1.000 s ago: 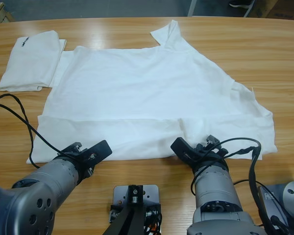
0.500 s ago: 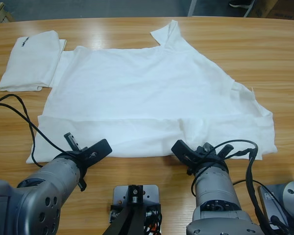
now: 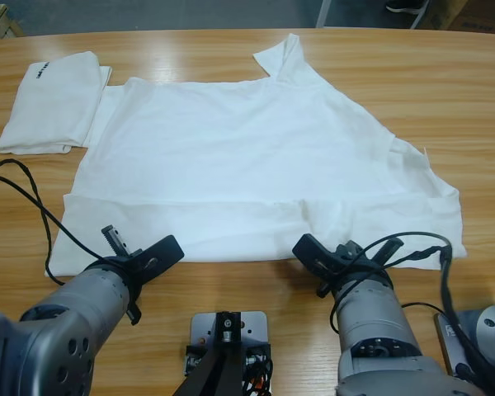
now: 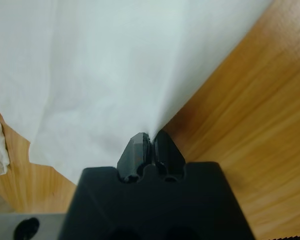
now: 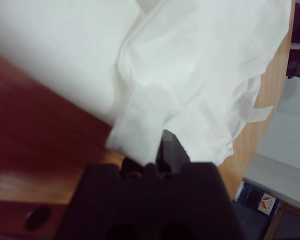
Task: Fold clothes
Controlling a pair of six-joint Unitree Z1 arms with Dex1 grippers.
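Wooden bench (image 3: 478, 99): one shirt (image 3: 54, 103) folded at far left corner, done. Second shirt (image 3: 247, 165) spread at middle, near hem turned up once. Left gripper (image 4: 151, 145) and right gripper (image 5: 160, 150) both clenched on its near edge; main folds remain.

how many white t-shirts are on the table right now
2: a spread T-shirt across the table's middle, and a folded T-shirt at the far left corner. None seems hidden.

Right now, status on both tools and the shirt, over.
Left tool shut on spread T-shirt near hem. Right tool pinching same hem. Folded T-shirt lies apart. Nothing in the way.
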